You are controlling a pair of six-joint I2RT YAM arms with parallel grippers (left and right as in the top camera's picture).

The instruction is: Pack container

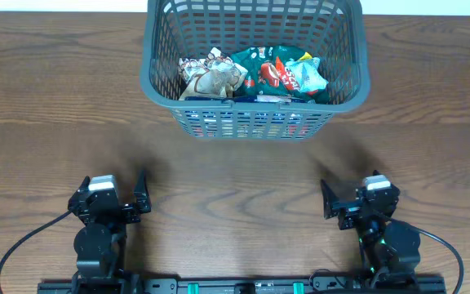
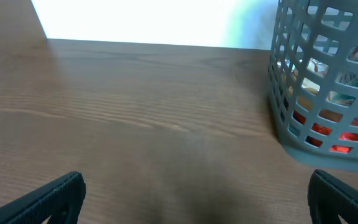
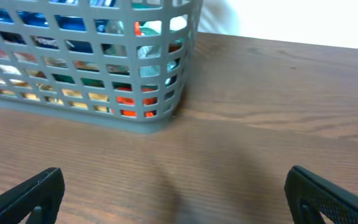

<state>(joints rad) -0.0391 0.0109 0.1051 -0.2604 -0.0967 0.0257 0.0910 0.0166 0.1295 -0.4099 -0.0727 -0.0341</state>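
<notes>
The large grey slotted container (image 1: pixel 157 82) stands at the far middle of the wooden table. Inside lie several snack packets: tan ones (image 1: pixel 210 77) on the left, green and red ones (image 1: pixel 280 72) on the right. The container also shows in the left wrist view (image 2: pixel 291 134) at right and in the right wrist view (image 3: pixel 157 118) at upper left. My left gripper (image 1: pixel 137 200) is open and empty near the front left; its fingers frame bare table (image 2: pixel 194 199). My right gripper (image 1: pixel 333 204) is open and empty near the front right (image 3: pixel 173 199).
The brown wooden table (image 1: pixel 235 180) stretches between the container and both arms. Black cables run from each gripper toward the front edge. The table's far edge lies just behind the container.
</notes>
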